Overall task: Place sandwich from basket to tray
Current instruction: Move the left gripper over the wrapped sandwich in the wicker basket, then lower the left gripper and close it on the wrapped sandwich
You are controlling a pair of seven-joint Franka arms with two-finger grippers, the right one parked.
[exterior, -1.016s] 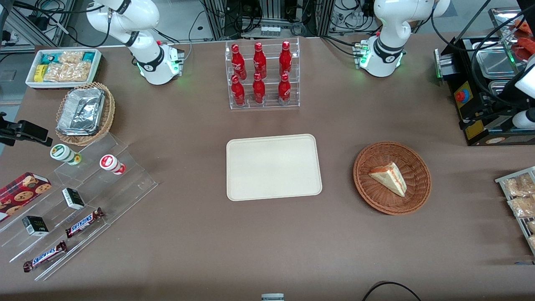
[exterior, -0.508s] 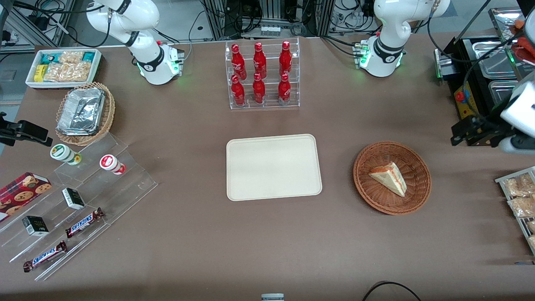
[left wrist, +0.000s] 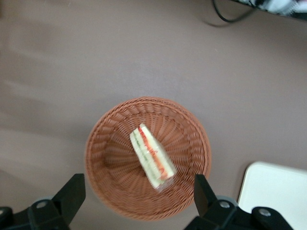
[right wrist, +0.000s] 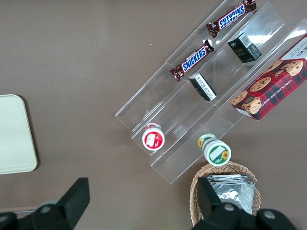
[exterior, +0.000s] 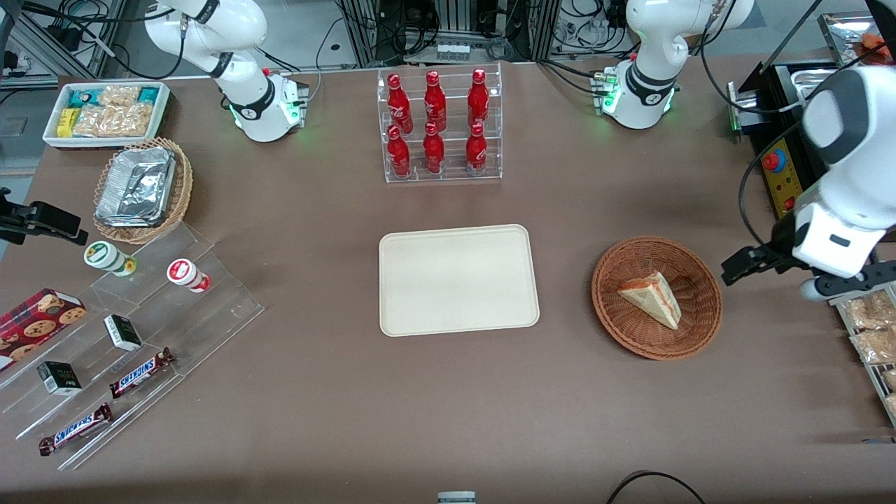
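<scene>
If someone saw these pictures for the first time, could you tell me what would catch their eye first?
Probably the sandwich, a pale wedge with red-orange filling lying in the reddish-brown basket. Beside it, at the table's middle, sits the bare cream tray, and farther from the front camera six bright red bottles fill a clear rack. The left arm's tool hangs open above the basket, touching nothing.

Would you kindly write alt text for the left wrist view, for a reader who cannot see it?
A sandwich wedge lies in a round wicker basket on a brown table, seen from above. The open gripper hovers over the basket's edge, and a corner of the tray shows beside the basket.
</scene>
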